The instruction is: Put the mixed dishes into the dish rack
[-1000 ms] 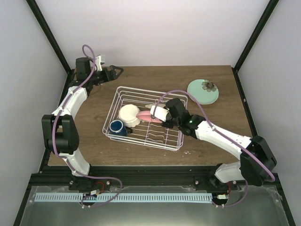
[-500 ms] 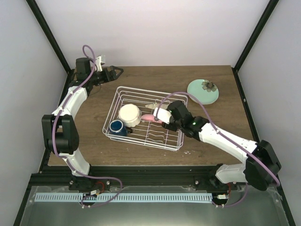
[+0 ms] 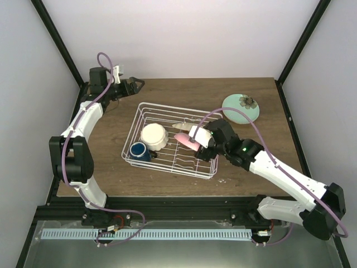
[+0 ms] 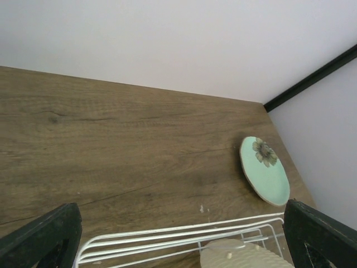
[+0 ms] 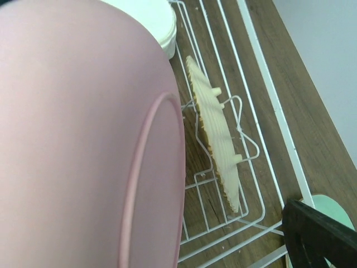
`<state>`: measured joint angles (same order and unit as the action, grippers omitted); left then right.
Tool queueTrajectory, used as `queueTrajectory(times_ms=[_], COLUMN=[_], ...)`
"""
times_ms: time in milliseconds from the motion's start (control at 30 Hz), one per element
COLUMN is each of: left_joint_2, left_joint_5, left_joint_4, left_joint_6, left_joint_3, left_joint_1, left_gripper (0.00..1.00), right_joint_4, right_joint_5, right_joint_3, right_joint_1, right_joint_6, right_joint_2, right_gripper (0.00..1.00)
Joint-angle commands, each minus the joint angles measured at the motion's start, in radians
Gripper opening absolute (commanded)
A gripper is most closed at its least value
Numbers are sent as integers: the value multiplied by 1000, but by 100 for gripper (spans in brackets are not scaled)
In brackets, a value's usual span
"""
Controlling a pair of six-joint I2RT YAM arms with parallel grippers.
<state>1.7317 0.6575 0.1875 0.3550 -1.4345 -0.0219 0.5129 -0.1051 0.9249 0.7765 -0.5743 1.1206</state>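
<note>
- The right hand [image 3: 195, 142] hangs over the right half of the white wire dish rack [image 5: 266, 84] with its jaws spread. The one black finger [image 5: 315, 237] in the wrist view stands clear of the round pink plate [image 5: 83, 139], which rests inside the rack.
- Just beside it, a ribbed yellow-cream plate [image 5: 215, 134] stands on edge in a slot. The cream-white bowl [image 3: 153, 135] and small dark blue mug [image 3: 138, 151] sit at the rack's left end.
- The left hand [image 3: 134, 85], jaws wide apart and empty, hovers over the far-left worktop [image 3: 262, 151].
- A pale green round plate [image 3: 240, 108] with a flower mark lies flat on the worktop, beyond the rack's far right corner, not yet loaded.
- It looks stiff, glazed, slippery and breakable; pinching its rim seems the best hold.
</note>
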Motion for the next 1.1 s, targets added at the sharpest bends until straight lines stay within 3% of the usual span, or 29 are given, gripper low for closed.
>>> queueTrajectory(times_ms=[0,500,867,1067], left_joint_2=[6,12,12,21], left_joint_5=[-74,-45,-32,-17], left_joint_4=[46,24,32,45], left_joint_6=[-37,-7,-10,-14], left_joint_3=[-50,-32,-28,-35], left_joint_1=[19,28,29,29], left_gripper=[100,100,100,100], right_joint_4=[99,-118,-169,-90], right_joint_5=[58,-40,1,28], right_joint_3=[87,-10,120,191], right_joint_1=[9,9,-26,-38], right_joint_6=[119,23,101,125], right_joint_2=[-25,83,146,149], right_gripper=[100,100,100,100])
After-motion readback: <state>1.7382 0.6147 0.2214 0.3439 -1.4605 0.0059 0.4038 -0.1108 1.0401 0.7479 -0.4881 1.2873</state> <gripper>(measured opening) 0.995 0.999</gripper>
